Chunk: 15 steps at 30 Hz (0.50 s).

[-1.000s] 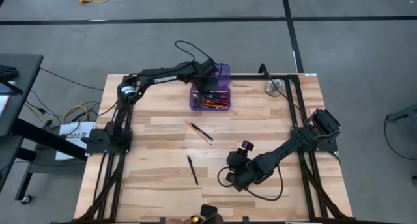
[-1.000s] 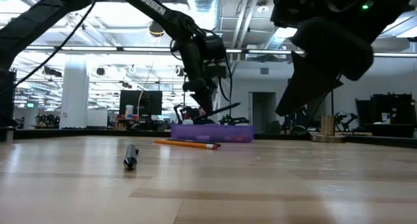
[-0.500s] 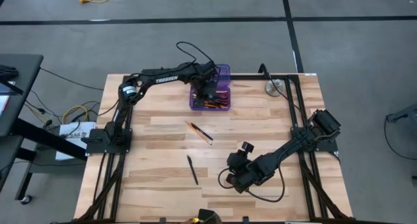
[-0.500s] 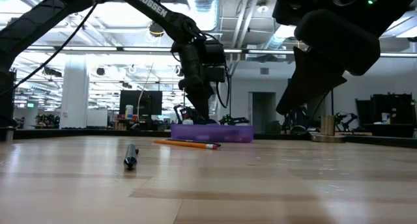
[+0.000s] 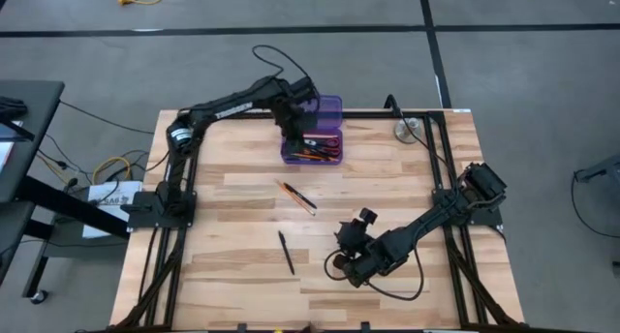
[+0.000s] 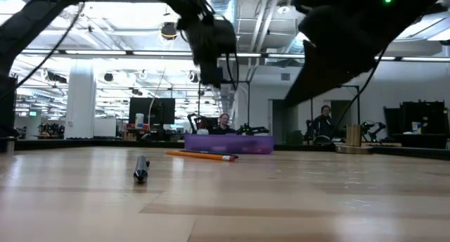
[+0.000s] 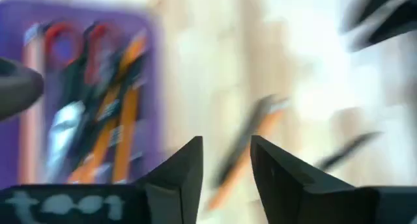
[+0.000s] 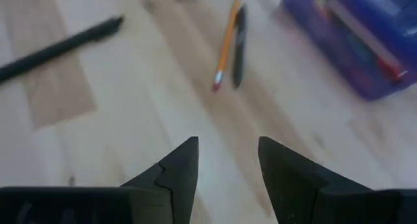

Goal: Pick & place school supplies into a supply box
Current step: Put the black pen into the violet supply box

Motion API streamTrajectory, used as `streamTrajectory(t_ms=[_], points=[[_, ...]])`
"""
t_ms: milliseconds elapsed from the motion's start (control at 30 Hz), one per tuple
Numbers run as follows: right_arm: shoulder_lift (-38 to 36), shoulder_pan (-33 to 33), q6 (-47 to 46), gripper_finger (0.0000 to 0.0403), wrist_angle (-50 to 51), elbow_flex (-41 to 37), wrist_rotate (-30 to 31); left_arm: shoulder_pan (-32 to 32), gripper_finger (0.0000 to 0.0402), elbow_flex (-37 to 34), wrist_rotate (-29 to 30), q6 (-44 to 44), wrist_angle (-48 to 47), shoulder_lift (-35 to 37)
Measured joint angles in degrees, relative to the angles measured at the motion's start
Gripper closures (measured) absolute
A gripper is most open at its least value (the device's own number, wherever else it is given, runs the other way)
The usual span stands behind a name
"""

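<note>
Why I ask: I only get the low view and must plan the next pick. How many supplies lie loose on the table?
Observer: Three: an orange pencil with a black pen beside it, and a second black pen nearer the right arm.
Operator: Is the right pincer free?
Observer: Yes, the right pincer is open and empty.
Operator: And the left?
Observer: The left pincer is open and empty by the supply box.

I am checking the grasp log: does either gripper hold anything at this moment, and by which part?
Nothing is held. The left gripper and the right gripper both show open, empty fingers.
</note>
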<state>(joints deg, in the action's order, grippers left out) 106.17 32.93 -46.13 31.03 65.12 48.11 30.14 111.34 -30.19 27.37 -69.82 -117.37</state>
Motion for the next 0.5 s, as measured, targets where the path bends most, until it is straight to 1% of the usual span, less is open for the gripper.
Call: streamTrajectory(t_ms=[133, 233, 300, 400, 500], points=[[0.0, 0.0, 0.0, 0.0249, -0.3, 0.0, 5.6, -1.0, 0.0305, -2.1, -10.2, -1.2, -0.6, 7.2], [0.0, 0.0, 0.0, 0.0249, -0.4, 0.0, 9.2, -2.1, 0.0313, -7.0, -15.5, -1.3, 1.2, 14.4], [0.0, 0.0, 0.0, 0.0249, -0.6, 0.0, 11.6, -3.2, 0.0314, -11.7, -17.2, -1.7, 3.4, 20.0], [0.0, -0.4, 0.1, 0.0249, -2.2, 0.0, 14.9, -5.1, 0.0314, -20.9, -17.5, -4.5, 9.9, 29.7], [0.0, -0.9, 0.2, 0.0249, -4.3, 0.0, 16.6, -7.0, 0.0312, -32.7, -16.5, -11.1, 20.6, 40.9]])
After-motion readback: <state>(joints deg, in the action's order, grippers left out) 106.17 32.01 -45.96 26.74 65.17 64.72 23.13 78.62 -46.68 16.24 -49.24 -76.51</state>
